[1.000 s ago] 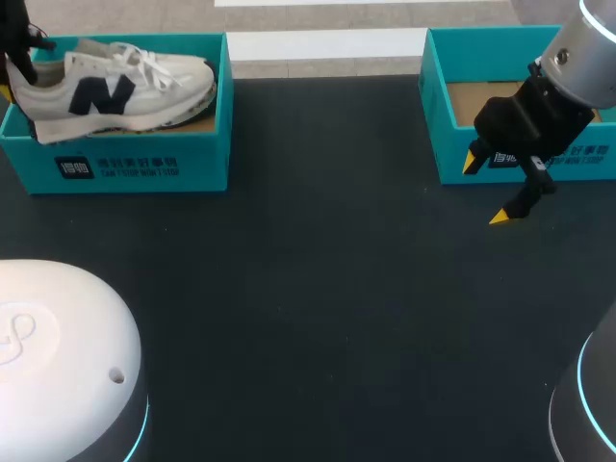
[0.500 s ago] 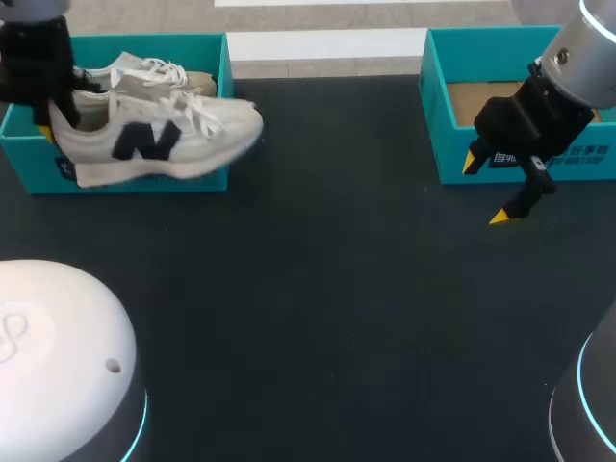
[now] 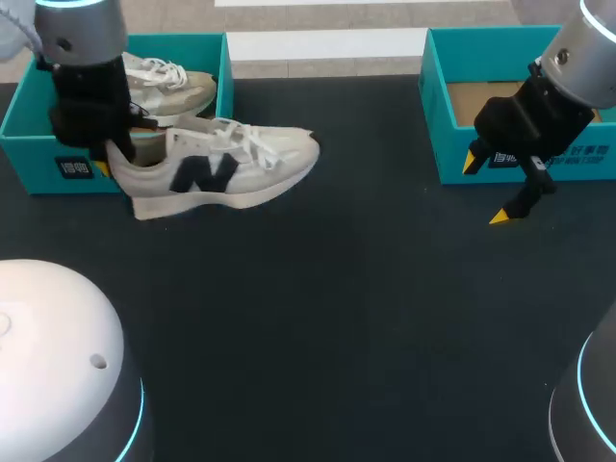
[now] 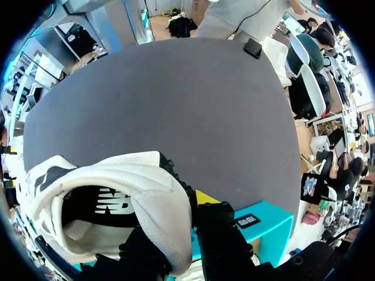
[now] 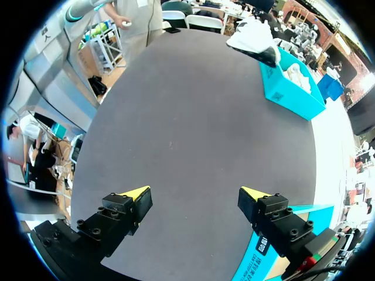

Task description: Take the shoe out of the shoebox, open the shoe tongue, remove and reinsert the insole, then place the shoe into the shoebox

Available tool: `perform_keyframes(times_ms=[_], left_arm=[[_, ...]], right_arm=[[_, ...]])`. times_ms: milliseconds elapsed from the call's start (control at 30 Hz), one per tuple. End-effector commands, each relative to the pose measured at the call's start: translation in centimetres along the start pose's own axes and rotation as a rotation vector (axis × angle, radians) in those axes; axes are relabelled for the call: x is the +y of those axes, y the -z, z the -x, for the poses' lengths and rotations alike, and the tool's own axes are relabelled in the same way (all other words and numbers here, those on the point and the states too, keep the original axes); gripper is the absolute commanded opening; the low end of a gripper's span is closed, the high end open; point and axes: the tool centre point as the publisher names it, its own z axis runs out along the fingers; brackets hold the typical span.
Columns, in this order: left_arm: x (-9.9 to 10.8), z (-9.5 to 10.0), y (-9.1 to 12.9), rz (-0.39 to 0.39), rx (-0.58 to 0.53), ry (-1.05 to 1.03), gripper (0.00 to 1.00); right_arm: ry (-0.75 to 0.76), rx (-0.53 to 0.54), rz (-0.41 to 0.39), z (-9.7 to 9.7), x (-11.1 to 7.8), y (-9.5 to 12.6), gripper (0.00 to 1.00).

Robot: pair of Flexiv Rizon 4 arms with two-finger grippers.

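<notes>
left pincer (image 3: 108, 160) clamped on heel of shoe (image 3: 236, 169), just in front of shoebox (image 3: 29, 144). right pincer (image 3: 486, 190) fingers apart, well apart from shoebox.

The left pincer (image 3: 114, 162) has carried the shoe (image 3: 226, 171) by its heel out of the left shoebox (image 3: 38, 159) and towards the desk's (image 3: 337, 318) middle; a second shoe (image 3: 178, 87) has come into view inside that box

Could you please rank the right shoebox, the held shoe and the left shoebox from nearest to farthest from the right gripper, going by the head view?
1. right shoebox, just behind the right gripper, at the table's right.
2. held shoe, left of the middle.
3. left shoebox, at the far left.
</notes>
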Motion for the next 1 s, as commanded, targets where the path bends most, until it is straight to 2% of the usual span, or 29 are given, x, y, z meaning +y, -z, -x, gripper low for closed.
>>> perform_keyframes(times_ms=[33,233,500,1000], left_arm=[[-0.8,1.9,-0.7,0.018,0.003,-0.002,0.0],[-1.9,5.2,-1.8,-0.001,0.003,-0.034,0.0],[-3.2,9.9,-2.4,0.03,0.021,-0.05,0.0],[-3.3,10.2,-2.5,0.033,0.025,-0.057,0.0]], right_arm=[[0.0,0.002,-0.001,0.1,0.0,-0.1,1.0],[0.0,0.002,-0.001,0.1,0.0,-0.1,1.0],[0.0,0.002,-0.001,0.1,0.0,-0.1,1.0],[0.0,0.002,-0.001,0.1,0.0,-0.1,1.0]])
